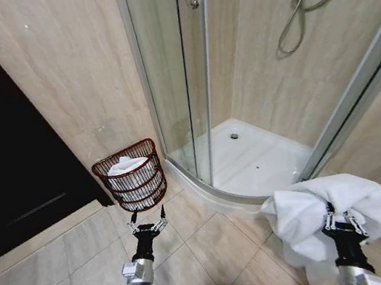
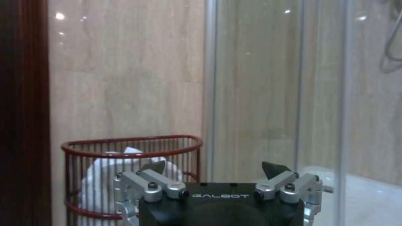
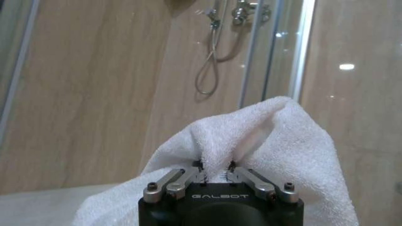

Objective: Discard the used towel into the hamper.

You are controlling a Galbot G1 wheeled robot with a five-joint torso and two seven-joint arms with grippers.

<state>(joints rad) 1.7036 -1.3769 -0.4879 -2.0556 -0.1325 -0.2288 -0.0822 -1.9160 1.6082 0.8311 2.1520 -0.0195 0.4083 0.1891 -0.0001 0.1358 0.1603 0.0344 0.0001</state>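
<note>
Here, head view: the right hand (image 1: pixel 344 220) is clamped on a bunched white towel (image 1: pixel 314 213), held up over the tiled floor (image 1: pixel 66 275) beside the curved shower tray (image 1: pixel 253 164).
Hamper, head view: the hamper (image 1: pixel 135 178) stands on the floor at the foot of the beige wall, between the dark door (image 1: pixel 2 161) and the shower's glass panel (image 1: pixel 166 65); white cloth already lies inside it.
Left hand, head view: the left hand (image 1: pixel 149 224) hangs low, fingers apart and empty, just short of the hamper.
Left wrist view: the left hand (image 2: pixel 217 170) shows its two fingertips wide apart with nothing between them; beyond them the hamper (image 2: pixel 135 146) sits against the wall, white cloth visible through its bars, the glass panel (image 2: pixel 276 94) beside it.
Right wrist view: the right hand (image 3: pixel 215 175) pinches a fold of the towel (image 3: pixel 264 141), which drapes over both sides; behind it hang the shower hose and fittings (image 3: pixel 210 61).
Progress: the towel is grasped and lifted, but well apart from the hamper; carrying it over and letting go is what is left.
What differs: the head view alone gives the gap between towel and hamper; the right wrist view confirms the pinch itself.
</note>
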